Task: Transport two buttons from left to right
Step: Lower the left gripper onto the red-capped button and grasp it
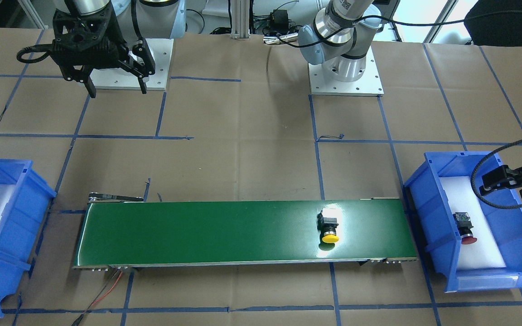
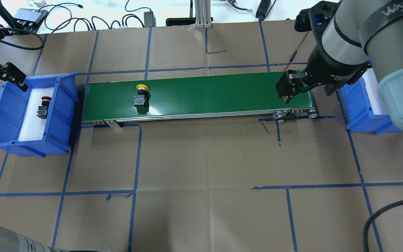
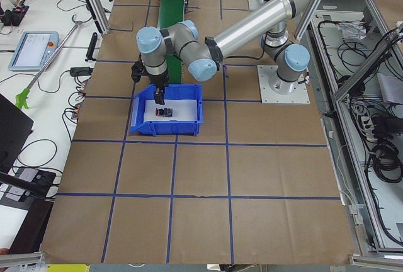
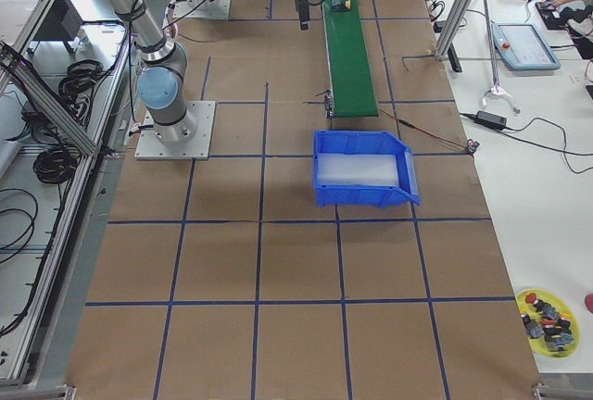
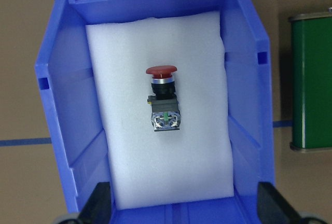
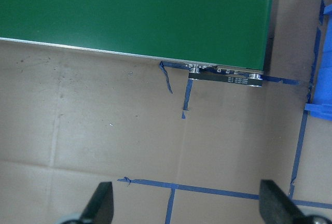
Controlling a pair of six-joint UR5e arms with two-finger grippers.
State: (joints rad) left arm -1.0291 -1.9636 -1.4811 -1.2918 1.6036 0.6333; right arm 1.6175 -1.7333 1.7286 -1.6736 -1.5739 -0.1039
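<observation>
The yellow-capped button (image 1: 329,227) lies on its side on the green conveyor belt (image 1: 206,233), near the belt's left-bin end; it also shows in the overhead view (image 2: 141,95). The red-capped button (image 5: 163,101) lies on white foam inside the blue left bin (image 5: 62,110), also seen from overhead (image 2: 43,106). My left gripper (image 5: 181,206) hovers open and empty above that bin, over its far rim in the overhead view (image 2: 2,78). My right gripper (image 1: 118,90) is open and empty, held above the table near the belt's other end (image 2: 306,89).
A second blue bin (image 1: 30,213) with white foam stands past the belt's right end and holds no buttons (image 4: 366,198). A red wire (image 1: 107,290) runs from the conveyor's corner. A yellow dish of several spare buttons (image 4: 547,317) sits at the far table corner.
</observation>
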